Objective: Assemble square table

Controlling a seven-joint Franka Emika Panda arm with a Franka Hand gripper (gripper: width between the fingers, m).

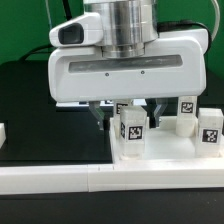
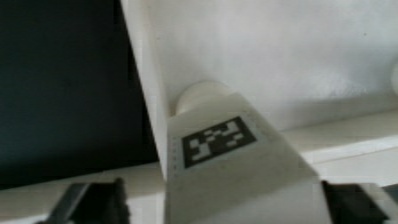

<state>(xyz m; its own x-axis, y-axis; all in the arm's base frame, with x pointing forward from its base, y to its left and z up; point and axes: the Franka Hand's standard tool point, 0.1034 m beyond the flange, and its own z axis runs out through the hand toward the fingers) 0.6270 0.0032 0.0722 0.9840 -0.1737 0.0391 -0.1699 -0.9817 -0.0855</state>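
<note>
In the exterior view my gripper hangs low over the square table top, which lies flat at the exterior view's right. A short white tagged leg stands upright on it right below the gripper. Two more tagged legs stand further to the exterior view's right. In the wrist view the leg lies between my fingers. One finger is close against it; a gap shows at the other. The jaws are open around the leg. The table top fills the right part of the background.
A long white border bar runs along the front of the exterior view. A small white part sits at the exterior view's left edge on the black table surface. A green backdrop stands behind.
</note>
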